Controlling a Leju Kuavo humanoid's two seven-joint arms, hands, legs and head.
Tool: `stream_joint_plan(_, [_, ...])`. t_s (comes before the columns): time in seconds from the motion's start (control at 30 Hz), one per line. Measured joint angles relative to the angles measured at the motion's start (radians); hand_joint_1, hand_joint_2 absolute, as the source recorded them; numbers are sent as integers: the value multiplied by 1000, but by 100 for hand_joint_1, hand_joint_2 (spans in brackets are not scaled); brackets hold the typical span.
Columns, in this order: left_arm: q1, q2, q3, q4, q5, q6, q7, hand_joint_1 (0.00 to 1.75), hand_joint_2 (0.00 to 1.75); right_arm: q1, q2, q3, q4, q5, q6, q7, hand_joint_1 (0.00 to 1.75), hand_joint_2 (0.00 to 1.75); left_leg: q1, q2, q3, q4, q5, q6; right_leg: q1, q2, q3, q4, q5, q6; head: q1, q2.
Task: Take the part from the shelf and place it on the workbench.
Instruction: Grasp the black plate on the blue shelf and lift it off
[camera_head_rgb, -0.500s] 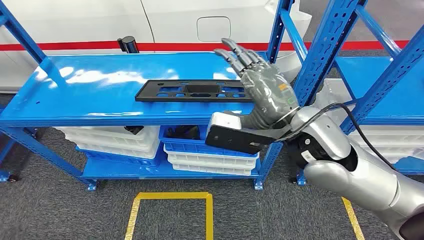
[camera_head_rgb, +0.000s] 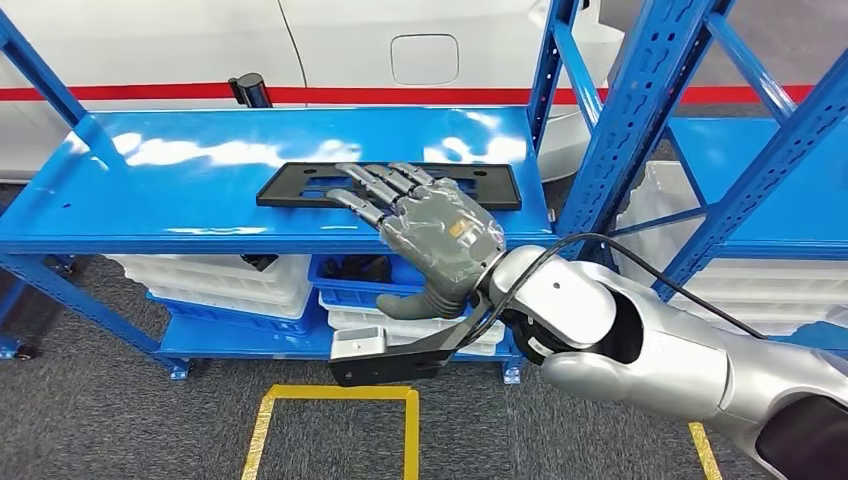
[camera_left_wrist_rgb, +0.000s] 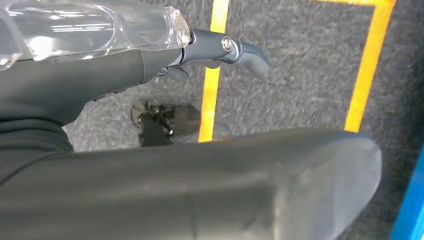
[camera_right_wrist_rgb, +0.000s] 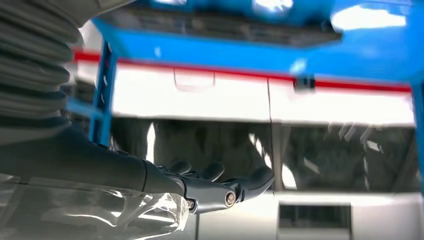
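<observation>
A flat black part (camera_head_rgb: 300, 185) with cut-outs lies on the top board of the blue shelf (camera_head_rgb: 160, 190), near its front edge. My right hand (camera_head_rgb: 425, 225) is spread over the part's middle and right half, fingers pointing left across it. Its thumb (camera_head_rgb: 405, 300) hangs below the shelf's front edge, and nothing is gripped. In the right wrist view the fingers (camera_right_wrist_rgb: 215, 185) reach out under the blue shelf edge (camera_right_wrist_rgb: 225, 47), with the part (camera_right_wrist_rgb: 215, 25) as a dark strip on top. My left hand (camera_left_wrist_rgb: 225, 47) hangs over the floor and holds nothing.
Blue uprights (camera_head_rgb: 625, 120) stand right of the part, and a second shelf (camera_head_rgb: 740, 150) lies beyond them. White and blue bins (camera_head_rgb: 220, 280) fill the lower level. A black cylinder (camera_head_rgb: 250, 88) stands at the shelf's back. Yellow tape (camera_head_rgb: 330, 395) marks the grey floor. A white car (camera_head_rgb: 200, 40) is behind.
My right hand has moved left and down, from above the part's right end to over its middle. The head view has shifted slightly.
</observation>
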Motion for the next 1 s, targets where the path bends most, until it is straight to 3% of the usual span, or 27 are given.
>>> stream_joint_plan(0.07, [0,-3,-11,0,3,-9,-3,0,0,-4,12,18,24,-33,-5,11,0,0,5,7,-5,14,-12,-7,2,-2,2,-6,2,-16,-1,0])
stream_joint_plan(0.1, [0,-4,-16,0,5,-12,-4,0,0,-7,18,26,35,-42,-8,14,0,0,5,12,-23,53,-33,-8,1,-3,4,-10,4,-24,-2,0])
stream_joint_plan(0.2, [0,-5,-27,1,8,-15,-8,0,0,-10,32,49,61,-54,-11,17,0,0,-1,21,-138,271,-122,-6,3,-7,5,-12,4,-35,-4,0])
stream_joint_plan(0.23, [1,-5,-30,1,8,-16,-9,0,0,-9,34,56,68,-58,-11,18,0,0,-2,21,-167,318,-131,-6,4,-7,5,-12,3,-36,-4,0])
stream_joint_plan(0.27, [2,-5,-33,2,8,-17,-9,0,0,-9,36,63,75,-61,-10,19,0,0,-3,22,-178,323,-118,-6,4,-8,5,-12,3,-35,-4,0])
stream_joint_plan(0.3, [2,-5,-36,4,8,-18,-9,0,0,-9,38,70,81,-66,-9,21,0,0,-2,23,-167,284,-86,-5,4,-8,6,-11,2,-34,-4,0])
stream_joint_plan(0.37, [1,-5,-40,5,7,-20,-9,0,0,-9,41,81,93,-74,-5,25,0,0,-3,29,-107,138,-9,-2,4,-7,11,-10,-1,-27,-7,0])
stream_joint_plan(0.4, [0,-5,-42,6,7,-21,-8,0,0,-10,42,87,101,-76,-1,27,0,0,-5,31,-84,81,15,1,7,-7,12,-9,-2,-21,-8,0])
stream_joint_plan(0.43, [-1,-5,-45,6,7,-22,-8,0,0,-11,42,92,110,-75,3,28,0,0,-8,32,-71,50,27,6,9,-6,13,-9,-3,-14,-8,0])
stream_joint_plan(0.57, [0,-5,-58,7,11,-25,-5,0,0,-11,45,117,148,-56,7,26,0,0,-16,28,-73,44,35,36,4,-7,13,-6,-9,6,-5,0])
stream_joint_plan(0.63, [0,-5,-62,8,13,-34,-6,0,0,-9,45,126,166,-55,5,25,0,0,-18,27,-72,41,39,49,3,-7,-23,73,-57,8,-3,0])
stream_joint_plan(0.7, [0,-5,-66,8,18,-48,-12,0,0,3,46,131,189,-64,-5,27,0,0,-24,27,-72,42,39,57,8,-7,-92,221,-123,7,-2,0])
stream_joint_plan(0.73, [0,-5,-68,8,22,-54,-15,0,0,13,47,133,201,-71,-14,29,0,0,-28,26,-72,42,38,59,11,-7,-121,277,-139,4,-2,0])
stream_joint_plan(0.77, [0,-5,-71,8,25,-58,-18,0,0,23,48,133,214,-77,-25,31,0,0,-31,24,-71,42,38,61,14,-7,-133,299,-138,1,-2,0])
stream_joint_plan(0.8, [0,-5,-74,8,28,-60,-20,0,0,31,49,134,226,-80,-37,33,0,44,-35,22,-70,42,37,62,17,-6,-124,278,-118,-6,-2,0])
stream_joint_plan(0.9, [-1,-5,-81,9,37,-56,-16,0,0,39,50,130,253,-70,-66,46,0,175,-45,16,-66,42,35,64,33,-7,-25,71,-24,-39,-2,0])
stream_joint_plan(0.93, [0,-6,-82,9,40,-53,-10,0,0,40,51,128,259,-62,-70,52,0,175,-47,15,-67,42,34,63,38,-9,-2,23,-9,-47,-2,0])
stream_joint_plan(1.0, [0,-6,-86,9,45,-44,3,0,0,45,52,125,271,-50,-72,64,0,175,-48,16,-69,42,33,57,43,-12,8,-3,-6,-51,-2,0])
